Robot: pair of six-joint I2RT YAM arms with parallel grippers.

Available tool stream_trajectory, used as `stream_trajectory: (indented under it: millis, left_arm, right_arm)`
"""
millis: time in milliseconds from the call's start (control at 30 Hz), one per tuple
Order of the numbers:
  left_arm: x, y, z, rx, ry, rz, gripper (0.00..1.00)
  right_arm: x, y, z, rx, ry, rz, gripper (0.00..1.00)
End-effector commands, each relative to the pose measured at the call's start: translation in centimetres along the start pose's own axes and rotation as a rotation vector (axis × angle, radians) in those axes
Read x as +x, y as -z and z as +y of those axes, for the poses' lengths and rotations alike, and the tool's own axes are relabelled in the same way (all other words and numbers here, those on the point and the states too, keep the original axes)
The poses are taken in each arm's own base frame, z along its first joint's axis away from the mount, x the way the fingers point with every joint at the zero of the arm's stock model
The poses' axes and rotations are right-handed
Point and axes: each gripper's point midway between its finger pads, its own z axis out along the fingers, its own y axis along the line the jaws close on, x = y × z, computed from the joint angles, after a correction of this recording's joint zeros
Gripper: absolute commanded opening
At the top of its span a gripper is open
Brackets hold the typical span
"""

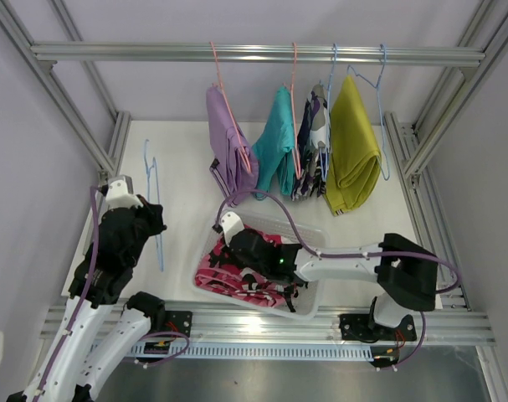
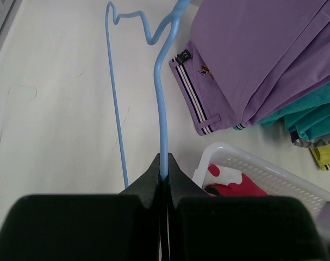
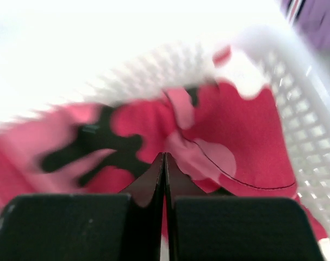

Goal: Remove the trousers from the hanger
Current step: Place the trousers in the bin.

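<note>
Top external view gives you the layout: four pairs of trousers hang folded over wire hangers on the rail (image 1: 254,54), namely lilac trousers (image 1: 228,151), teal trousers (image 1: 277,146), camouflage trousers (image 1: 308,159) and mustard trousers (image 1: 354,151). The pink-red trousers (image 1: 224,272) lie in the white basket (image 1: 308,234), already off a hanger.

Your left gripper (image 2: 163,166) is clenched on the wire of a bare blue hanger (image 2: 162,109) that hangs from its jaws at the left. Your right gripper (image 3: 164,160) sits low in the basket over the pink-red cloth with its jaws pressed together; you cannot tell whether a fold is nipped between them.

Expect the hanging pairs to be light, limp and soft. They will likely drape and slide rather than lift as one piece, and the thin hangers may swing on the rail. Take hold low, on the thick folded bottom edge nearest you, probably the lilac pair first, and draw it off the bar.
</note>
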Motion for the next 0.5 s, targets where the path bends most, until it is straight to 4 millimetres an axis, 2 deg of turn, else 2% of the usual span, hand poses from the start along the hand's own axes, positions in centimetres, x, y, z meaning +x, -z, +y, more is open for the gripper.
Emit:
stream_trajectory:
  millis: [0,67,167,267,300,367,467]
  left_arm:
    - [-0.3,0.0,-0.8,0.041,-0.02,-0.009,0.01]
    - [-0.2,0.0,-0.8,0.04,-0.019,-0.007,0.0]
    - [-0.2,0.0,-0.8,0.043,-0.022,-0.007,0.0]
    - [-0.3,0.0,-0.9,0.046,-0.022,-0.009,0.0]
    - [-0.3,0.0,-0.9,0.045,-0.023,-0.008,0.0]
    - [-0.3,0.0,-0.9,0.042,-0.023,-0.008,0.0]
    - [-0.4,0.0,-0.9,0.044,-0.026,-0.009,0.0]
  right_arm:
    - [-6.9,3.4,1.2,-0.015,-0.013,-0.162,0.0]
    - [-7.5,4.1,1.8,-0.036,-0.017,-0.177,0.0]
    - [-7.0,3.9,2.4,-0.054,-0.018,-0.167,0.0]
    - [-5.4,2.9,3.2,-0.065,-0.016,-0.133,0.0]
    - [-4.0,2.2,3.6,-0.071,-0.012,-0.105,0.0]
    - [-3.0,1.6,3.9,-0.072,-0.016,-0.096,0.0]
    - [-0.3,0.2,4.5,-0.082,-0.046,-0.061,0.0]
